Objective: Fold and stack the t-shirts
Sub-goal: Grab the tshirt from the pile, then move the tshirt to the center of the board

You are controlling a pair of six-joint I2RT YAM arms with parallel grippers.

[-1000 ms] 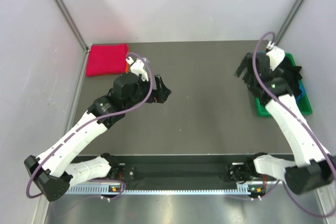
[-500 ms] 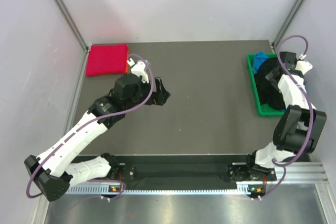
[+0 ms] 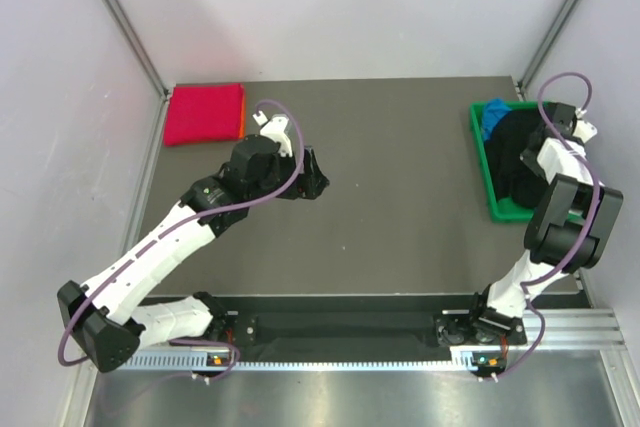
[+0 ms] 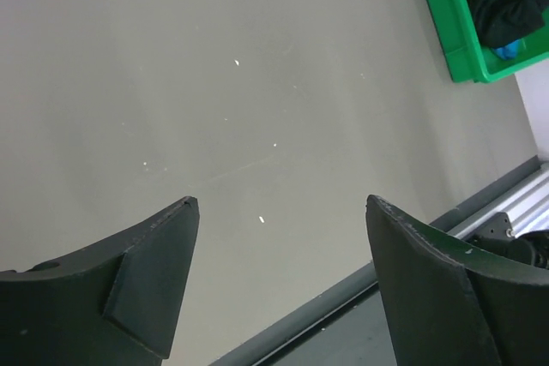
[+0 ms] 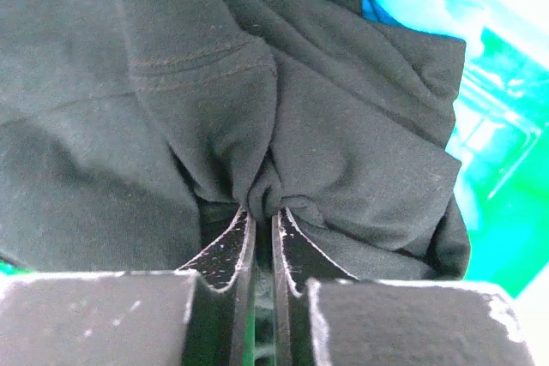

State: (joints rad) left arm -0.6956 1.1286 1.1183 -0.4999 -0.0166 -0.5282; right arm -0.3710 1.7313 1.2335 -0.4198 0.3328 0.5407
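Right gripper pinched tight on black shirt in green crate at three o'clock, left gripper wide open over table, red shirt folded at ten o'clock.

Four soft cloth t-shirts seen — one folded magenta-red t-shirt, one orange t-shirt, one crumpled black t-shirt, one bright blue t-shirt. One green plastic crate.
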